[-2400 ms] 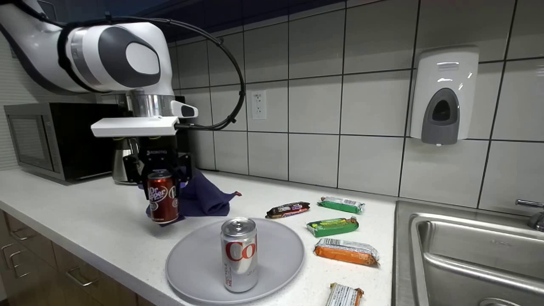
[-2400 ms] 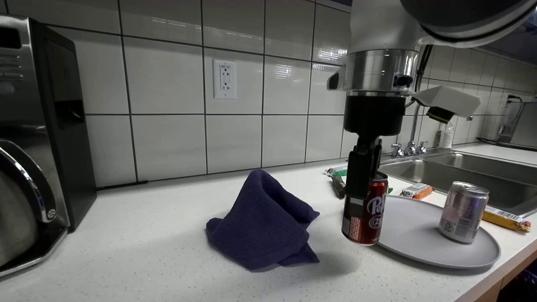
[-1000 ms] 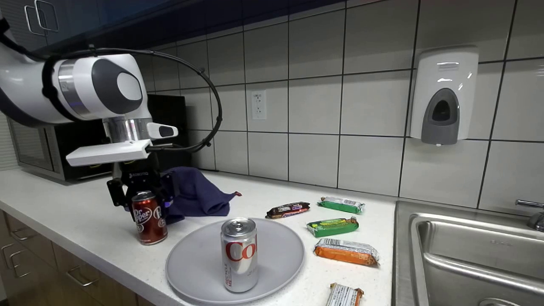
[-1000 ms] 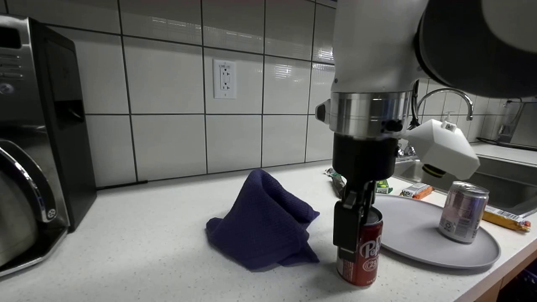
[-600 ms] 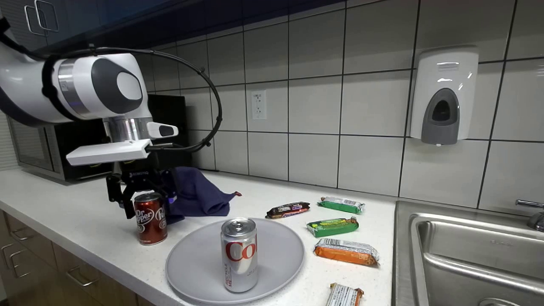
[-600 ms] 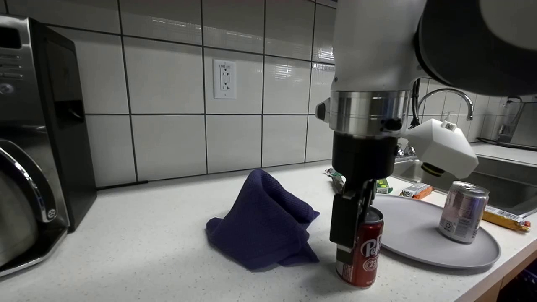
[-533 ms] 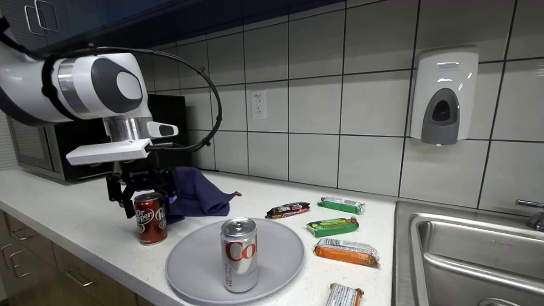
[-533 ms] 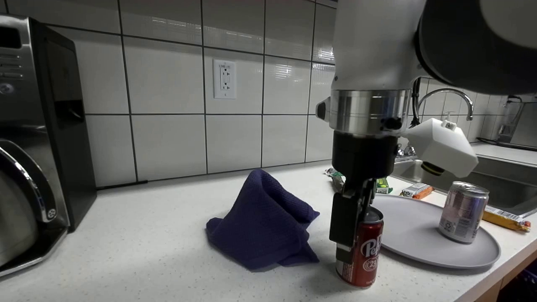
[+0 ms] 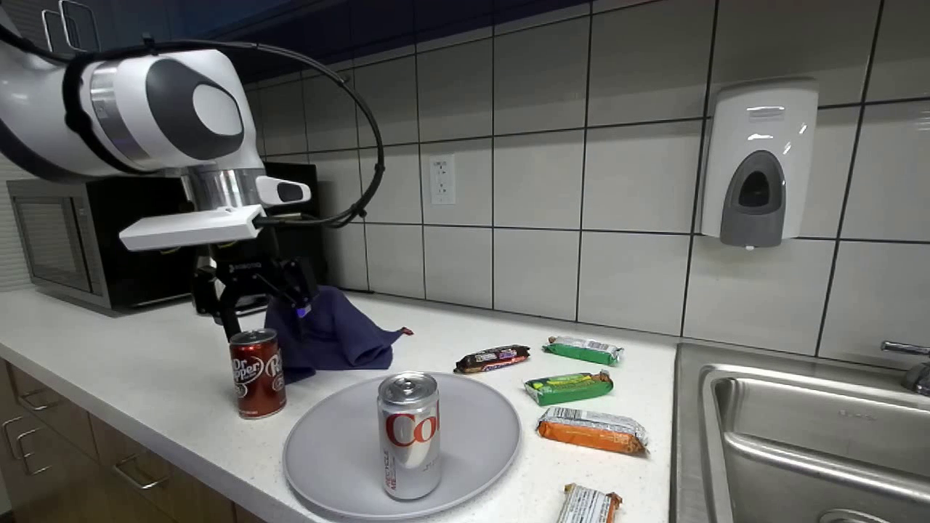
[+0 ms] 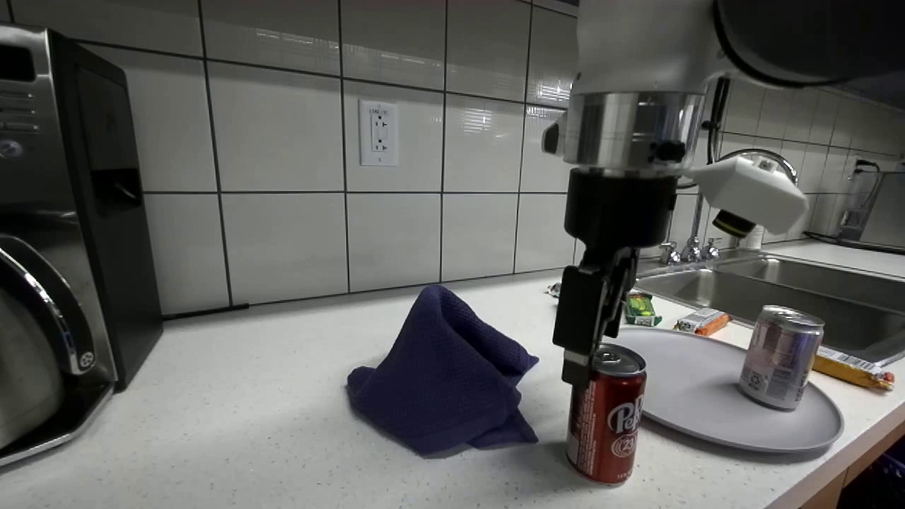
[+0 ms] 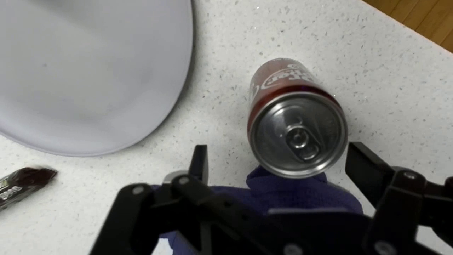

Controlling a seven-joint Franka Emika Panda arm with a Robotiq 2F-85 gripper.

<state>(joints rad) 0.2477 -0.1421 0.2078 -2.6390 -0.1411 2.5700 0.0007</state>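
A red Dr Pepper can stands upright on the white counter; it shows in both exterior views (image 9: 258,378) (image 10: 608,424) and in the wrist view (image 11: 297,138). My gripper (image 9: 267,319) is open and empty, its fingers just above and either side of the can's top; it also shows in the wrist view (image 11: 277,152). One finger is close to the can's rim in the wrist view, the other well apart. A crumpled purple cloth (image 10: 445,382) lies on the counter beside the can. A silver cola can (image 9: 410,443) stands on a grey plate (image 9: 327,443) near the red can.
Several wrapped snack bars, among them a brown bar (image 9: 494,358) and an orange bar (image 9: 592,430), lie between plate and sink (image 9: 814,450). A microwave (image 9: 138,240) and a black-and-steel appliance (image 10: 99,212) stand on the counter. A tiled wall (image 9: 538,276) runs behind.
My gripper brought the red can down and leftward in an exterior view and set it on the counter. The fingers then opened, and the gripper rose from the can, which stayed standing.
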